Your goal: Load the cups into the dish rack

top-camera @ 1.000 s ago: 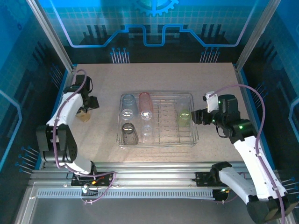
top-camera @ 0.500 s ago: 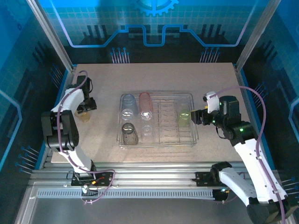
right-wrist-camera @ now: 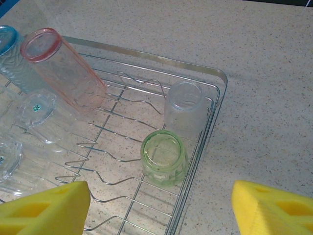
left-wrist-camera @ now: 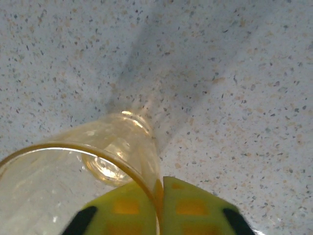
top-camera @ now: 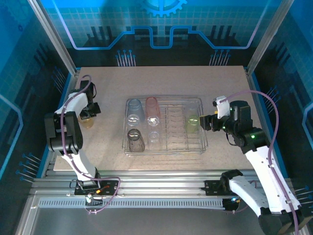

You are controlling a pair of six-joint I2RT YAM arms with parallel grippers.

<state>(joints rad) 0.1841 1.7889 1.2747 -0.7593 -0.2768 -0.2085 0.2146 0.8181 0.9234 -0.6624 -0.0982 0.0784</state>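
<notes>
A speckled pale tabletop (top-camera: 161,78) spreads across the workspace, and the dish rack (top-camera: 204,128), a rectangular frame of silver wire with rows of tines inside, sits near its middle. The right tool (top-camera: 206,122) hangs just beside the rack's right side with its yellow pads spread wide apart and nothing between them; from the right wrist, that tool (right-wrist-camera: 161,210) looks down on the rack's far right corner. The left tool (top-camera: 90,112) is well away from the rack, low over the tabletop near its left edge, and its pads are pinched together on the thin wall of the yellow cup (top-camera: 88,121). Seen from the left wrist, the left tool (left-wrist-camera: 159,205) grips that wall right at the rim, with the yellow cup (left-wrist-camera: 98,161) against the tabletop outside the rack. Inside the rack, the pink cup (right-wrist-camera: 63,68) stands upside down, the pale blue cup (top-camera: 134,111) sits beside it at the far left corner, and the dark grey cup (top-camera: 135,139) is at the near left. A clear cup (top-camera: 154,138) is next to the grey one. The green cup (right-wrist-camera: 165,156) sits by the right wall, touching a frosted cup (right-wrist-camera: 183,107).
</notes>
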